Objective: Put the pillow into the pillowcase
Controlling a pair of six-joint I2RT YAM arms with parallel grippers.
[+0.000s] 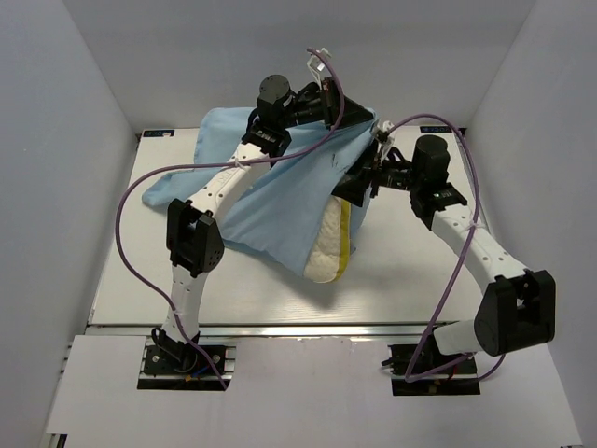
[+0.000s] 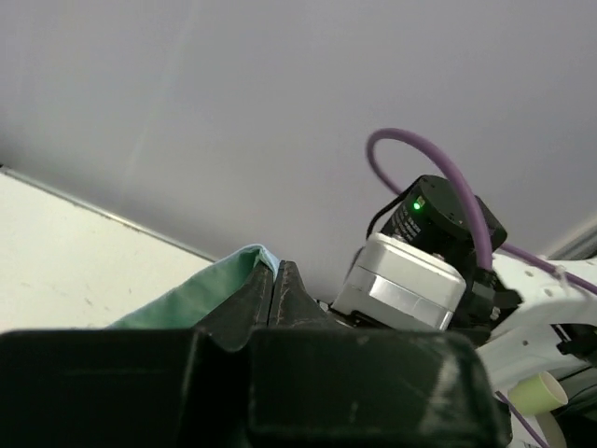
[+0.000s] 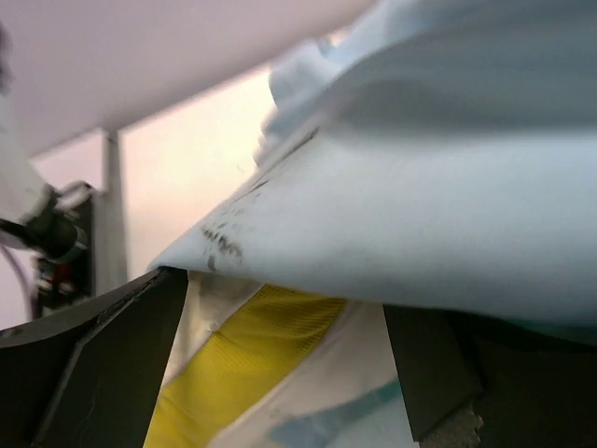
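The light blue pillowcase is draped over the pillow, whose cream end with its yellow band sticks out at the near side. My left gripper is raised at the back and shut on the pillowcase's upper edge. In the left wrist view a mint-green and blue fold sits at the closed fingertips. My right gripper is at the pillow's right side with its jaws wide open. In the right wrist view the yellow band lies between the fingers, under the hanging pillowcase.
The white table is boxed in by pale walls on three sides. A tail of the pillowcase trails to the left. Purple cables loop beside both arms. The right arm's wrist motor is close behind the left fingertips.
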